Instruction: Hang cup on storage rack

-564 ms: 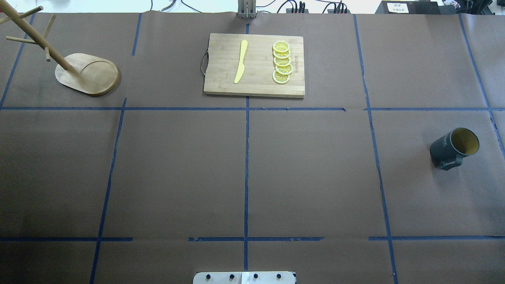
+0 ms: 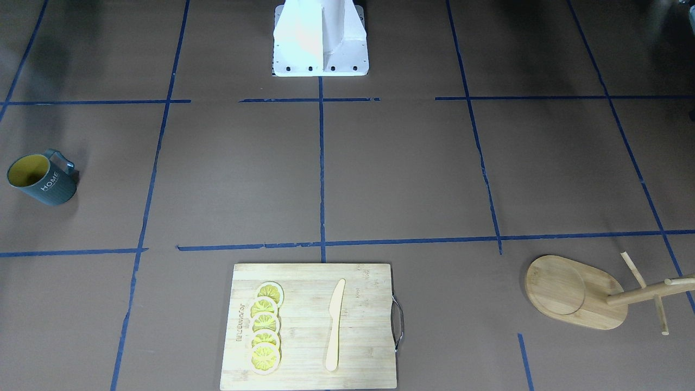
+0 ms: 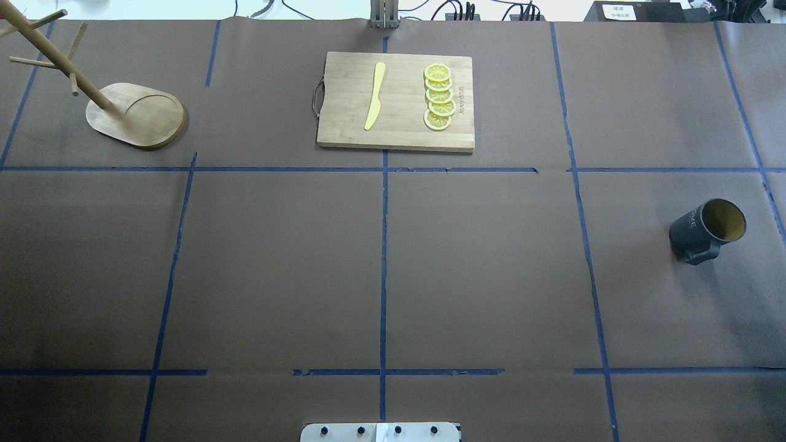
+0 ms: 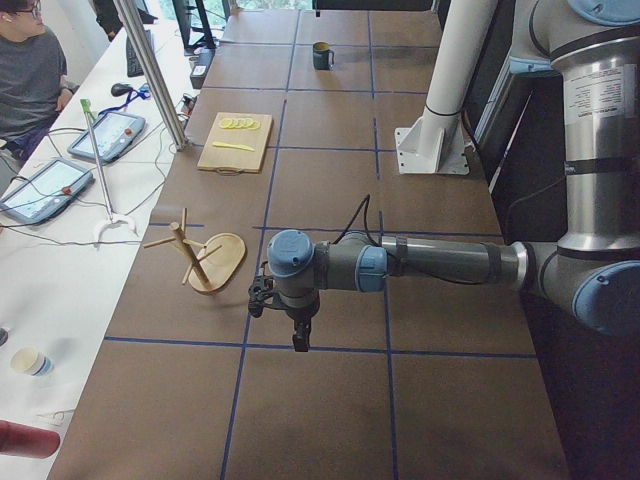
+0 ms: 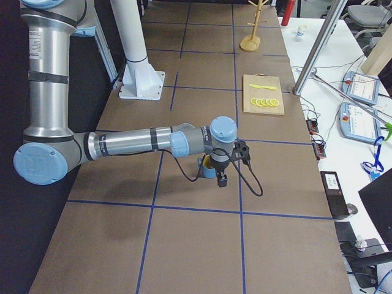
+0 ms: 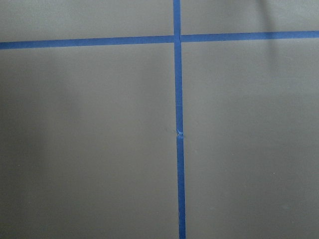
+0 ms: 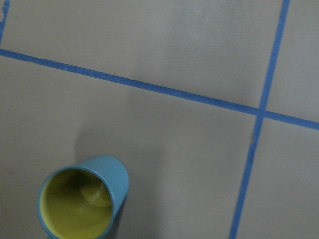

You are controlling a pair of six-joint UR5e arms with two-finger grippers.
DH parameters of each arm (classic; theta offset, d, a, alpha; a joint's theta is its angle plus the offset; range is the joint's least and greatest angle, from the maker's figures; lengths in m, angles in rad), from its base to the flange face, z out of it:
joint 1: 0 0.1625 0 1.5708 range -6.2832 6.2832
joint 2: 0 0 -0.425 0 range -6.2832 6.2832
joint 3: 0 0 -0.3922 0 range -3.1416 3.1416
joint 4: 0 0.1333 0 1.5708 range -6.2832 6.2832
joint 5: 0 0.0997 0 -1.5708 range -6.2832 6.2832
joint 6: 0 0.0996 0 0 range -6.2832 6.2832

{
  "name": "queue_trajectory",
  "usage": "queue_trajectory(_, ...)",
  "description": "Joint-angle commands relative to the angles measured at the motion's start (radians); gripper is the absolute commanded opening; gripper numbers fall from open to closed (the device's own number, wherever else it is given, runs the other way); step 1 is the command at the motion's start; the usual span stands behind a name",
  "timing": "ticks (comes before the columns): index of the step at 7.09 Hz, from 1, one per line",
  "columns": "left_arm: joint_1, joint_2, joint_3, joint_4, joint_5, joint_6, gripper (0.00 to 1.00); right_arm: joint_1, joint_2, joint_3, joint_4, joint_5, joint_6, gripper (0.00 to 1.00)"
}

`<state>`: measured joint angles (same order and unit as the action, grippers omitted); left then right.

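cup (image 3: 706,228) on desk (image 3: 491,276), far right, well apart from storage rack (image 3: 138,116). rigid, likely slick; i'd pinch rim wall, handle free. right gripper (image 5: 222,179) above it: spread or pressed together, can't tell.

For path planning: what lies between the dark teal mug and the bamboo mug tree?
Overhead view: only brown paper and blue tape between dark teal mug and bamboo mug tree; wooden cutting board sits aside.

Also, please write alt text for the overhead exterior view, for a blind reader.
A dark cup stands at the right of a brown table, far from the wooden storage rack at the back left. A cutting board with lemon slices and a yellow knife lies at the back centre.
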<state>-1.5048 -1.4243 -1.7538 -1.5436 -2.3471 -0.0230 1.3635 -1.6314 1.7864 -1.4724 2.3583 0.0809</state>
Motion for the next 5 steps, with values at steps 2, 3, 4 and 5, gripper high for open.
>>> queue_trajectory(2,0.003,-0.001,-0.001,-0.001,-0.003,0.000,1.00,-0.161,0.005,-0.007,0.168,-0.070,0.146,1.00)
queue_trajectory(3,0.003,-0.001,-0.001,-0.001,-0.003,0.000,1.00,-0.178,0.005,-0.007,0.167,-0.077,0.149,1.00)
queue_trajectory(4,0.003,-0.001,-0.001,-0.001,-0.003,0.000,1.00,-0.184,0.005,-0.015,0.167,-0.082,0.157,1.00)
queue_trajectory(5,0.003,-0.001,-0.001,-0.001,-0.003,0.000,1.00,-0.204,0.005,-0.033,0.167,-0.091,0.157,1.00)
